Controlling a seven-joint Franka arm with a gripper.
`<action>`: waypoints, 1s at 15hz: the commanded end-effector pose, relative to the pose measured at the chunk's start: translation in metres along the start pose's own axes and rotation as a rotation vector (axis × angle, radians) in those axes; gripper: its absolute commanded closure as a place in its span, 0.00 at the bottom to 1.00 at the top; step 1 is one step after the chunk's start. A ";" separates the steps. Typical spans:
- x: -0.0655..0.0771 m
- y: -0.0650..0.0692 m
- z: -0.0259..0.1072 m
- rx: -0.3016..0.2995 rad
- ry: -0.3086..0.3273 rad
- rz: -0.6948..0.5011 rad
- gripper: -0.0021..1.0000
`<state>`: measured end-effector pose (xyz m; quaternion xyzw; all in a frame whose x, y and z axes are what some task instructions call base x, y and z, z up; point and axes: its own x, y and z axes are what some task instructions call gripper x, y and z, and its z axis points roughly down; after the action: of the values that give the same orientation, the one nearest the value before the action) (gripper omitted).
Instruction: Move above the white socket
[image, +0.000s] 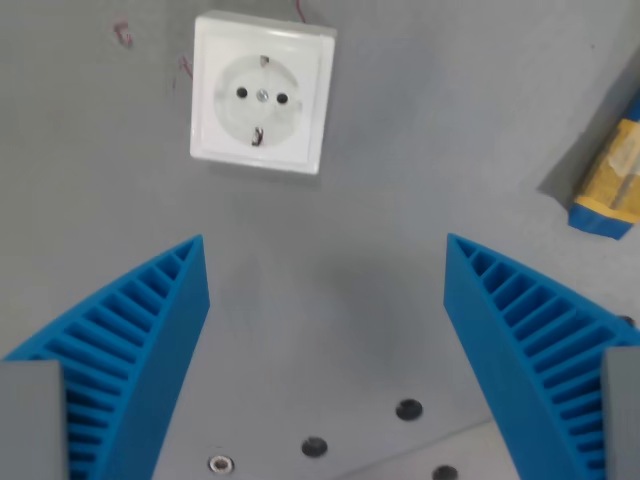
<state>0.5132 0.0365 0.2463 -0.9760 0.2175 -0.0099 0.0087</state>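
Observation:
The white socket is a square plate with a round recess, two pin holes and a centre screw. It lies flat on the grey surface at the top of the wrist view, left of centre. My gripper stands open, its two blue ribbed fingers spread wide along the bottom corners with nothing between them. The socket sits beyond the fingertips, apart from them and offset toward the wrist view's left.
A yellow and blue object lies at the wrist view's right edge, partly cut off. Several dark holes and a screw mark the grey surface near the bottom. Thin red scribbles show at the top left.

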 end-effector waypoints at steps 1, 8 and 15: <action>0.013 -0.011 0.012 -0.070 0.002 0.134 0.00; 0.022 -0.019 0.035 -0.075 0.037 0.177 0.00; 0.031 -0.025 0.054 -0.088 0.033 0.197 0.00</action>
<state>0.5412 0.0427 0.1964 -0.9615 0.2740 -0.0133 0.0146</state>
